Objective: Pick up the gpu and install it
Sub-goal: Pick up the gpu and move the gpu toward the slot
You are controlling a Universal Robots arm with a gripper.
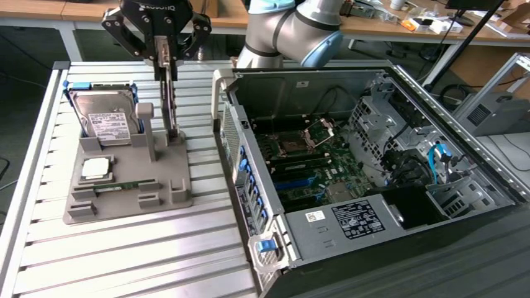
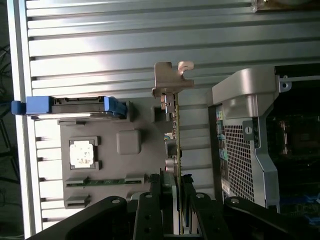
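The gpu (image 1: 170, 99) (image 2: 174, 135) is a thin dark card seen edge-on, with a silvery bracket (image 2: 172, 77) at one end. It stands upright, long axis vertical, on the gray holder (image 1: 124, 198) on the bench (image 1: 124, 254). The fingers (image 2: 151, 205) are clamped on its upper end. The open computer case (image 1: 348, 236) sits just beside it.

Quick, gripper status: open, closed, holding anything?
Gripper: closed on the gpu, gripping the upright card's upper edge.

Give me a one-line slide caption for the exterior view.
Gripper with fingers closed on the upright gpu in its gray holder, beside the hard drive and open computer case.
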